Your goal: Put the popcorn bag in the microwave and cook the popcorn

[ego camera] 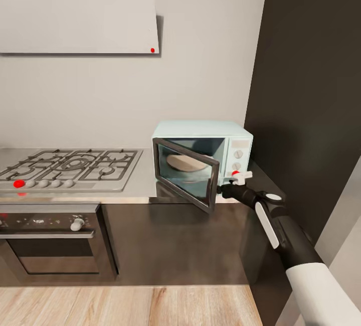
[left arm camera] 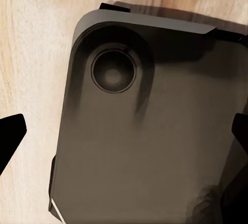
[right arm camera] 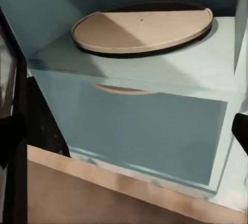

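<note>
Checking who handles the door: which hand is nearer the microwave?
Right. The right hand is at the free edge of the open door of the microwave; the left hand hangs over the robot's dark base and wood floor.

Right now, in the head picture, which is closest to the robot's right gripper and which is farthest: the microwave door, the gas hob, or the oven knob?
From the right gripper:
1. The microwave door, swung open, right beside the gripper on its left.
2. The gas hob, farther left on the counter.
3. The oven knob, lower left, below the hob. It is close to the hob's distance, but looks slightly farther.
</note>
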